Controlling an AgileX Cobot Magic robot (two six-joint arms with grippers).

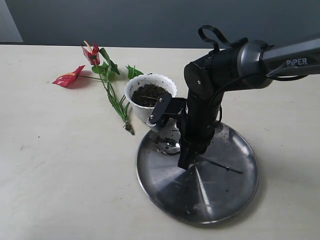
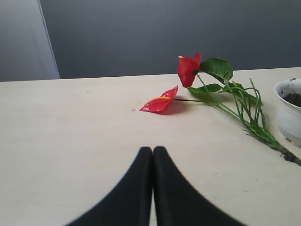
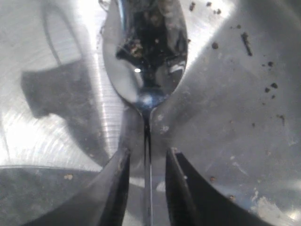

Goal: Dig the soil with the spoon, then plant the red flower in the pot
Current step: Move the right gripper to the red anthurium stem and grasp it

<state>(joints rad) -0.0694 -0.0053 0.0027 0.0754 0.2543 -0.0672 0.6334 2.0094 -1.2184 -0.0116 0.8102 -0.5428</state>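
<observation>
The spoon (image 3: 146, 61) lies on the steel plate, its bowl speckled with soil crumbs and its thin handle running back between my right gripper's fingers. My right gripper (image 3: 146, 157) is open and straddles the handle, with a gap on each side. In the exterior view this gripper (image 1: 184, 161) points down at the plate beside the spoon bowl (image 1: 170, 146). The white pot (image 1: 150, 85) holds dark soil (image 1: 149, 94). The red flower (image 1: 91, 54) lies flat on the table left of the pot. My left gripper (image 2: 153, 150) is shut and empty, facing the red flower (image 2: 188, 70) and the pot (image 2: 288, 113).
A large round steel plate (image 1: 220, 200) with scattered soil crumbs sits in front of the pot, its surface (image 3: 244, 117) filling the right wrist view. The right arm hangs over the plate's left half. Bare table (image 1: 60, 165) spreads to the left.
</observation>
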